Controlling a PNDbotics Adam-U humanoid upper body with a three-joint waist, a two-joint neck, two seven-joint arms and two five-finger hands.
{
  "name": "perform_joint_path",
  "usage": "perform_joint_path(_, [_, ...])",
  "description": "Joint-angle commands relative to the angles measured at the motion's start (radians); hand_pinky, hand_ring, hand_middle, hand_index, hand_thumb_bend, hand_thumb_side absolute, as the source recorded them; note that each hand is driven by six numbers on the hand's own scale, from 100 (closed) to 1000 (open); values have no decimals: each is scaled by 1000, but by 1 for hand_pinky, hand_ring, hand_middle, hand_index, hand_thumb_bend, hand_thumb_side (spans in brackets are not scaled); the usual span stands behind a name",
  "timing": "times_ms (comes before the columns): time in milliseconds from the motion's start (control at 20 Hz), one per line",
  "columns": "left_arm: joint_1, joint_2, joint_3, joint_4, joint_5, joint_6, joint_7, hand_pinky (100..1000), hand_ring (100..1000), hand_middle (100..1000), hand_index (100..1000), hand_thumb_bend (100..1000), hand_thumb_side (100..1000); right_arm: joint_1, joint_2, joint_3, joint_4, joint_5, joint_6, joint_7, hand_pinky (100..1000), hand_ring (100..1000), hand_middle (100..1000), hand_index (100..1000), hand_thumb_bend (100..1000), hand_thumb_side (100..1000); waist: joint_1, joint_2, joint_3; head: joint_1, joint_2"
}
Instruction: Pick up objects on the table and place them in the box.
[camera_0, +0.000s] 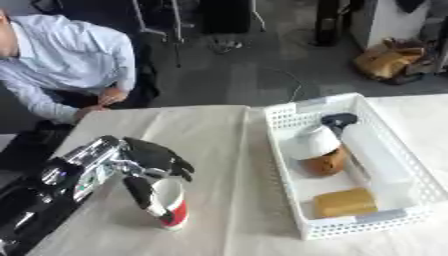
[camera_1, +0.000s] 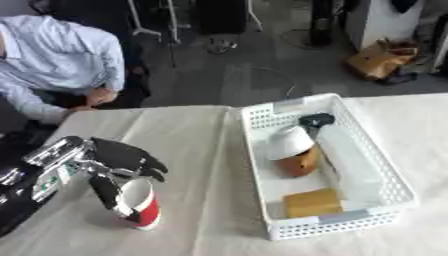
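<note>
On the cloth-covered bench (camera_0: 210, 150), the red and white cup (camera_0: 172, 205) stands upright, well left of the white box (camera_0: 367, 165). The left hand (camera_0: 144, 160) has its fingers (camera_0: 140, 192) open over the rim, thumb seemingly outside. With the hand still open the cup could tilt or slip during the lift.

floor (camera_0: 254, 75): grey | metal stand legs (camera_0: 175, 25) | brown bag (camera_0: 389, 60) far right

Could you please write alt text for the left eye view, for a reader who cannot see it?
The robot's left hand is open around a red and white cup standing on the cloth-covered table. To the right, a white basket holds a white bottle, a brown block and a brown-and-white item.
</note>
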Motion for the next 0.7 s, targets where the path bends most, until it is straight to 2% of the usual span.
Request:
perform_joint_path(50, [-29, 45, 7, -10, -44, -357, -353, 1000, 1000, 1000, 1000, 716, 929, -15, -32, -8, -21, -9, -5, 0, 704, 792, 647, 615, 100, 812, -3, -15, 1, 3, 8])
perform_joint_path(400, [-37, 45, 6, -15, -66, -357, -353, 1000, 1000, 1000, 1000, 713, 912, -15, -30, -9, -21, -7, -2, 0, 706, 792, 645, 613, 100, 807, -2, -14, 0, 2, 5])
perform_joint_path(500, [-39, 41, 6, -13, -63, -357, -353, 1000, 1000, 1000, 1000, 692, 906, -14, -30, -8, -21, -6, 0, 0, 707, 792, 644, 612, 100, 808, -3, -13, 0, 3, 4])
perform_joint_path(550, [-40, 39, 5, -12, -58, -357, -353, 1000, 1000, 1000, 1000, 645, 884, -14, -29, -8, -21, -6, 0, 0, 710, 793, 643, 611, 100, 806, -3, -13, 0, 3, 3])
perform_joint_path(700, [-41, 33, -3, -8, -34, -357, -353, 1000, 1000, 1000, 1000, 644, 882, -14, -28, -8, -21, -4, 3, 0, 711, 793, 642, 611, 100, 805, -4, -12, -1, 2, 2])
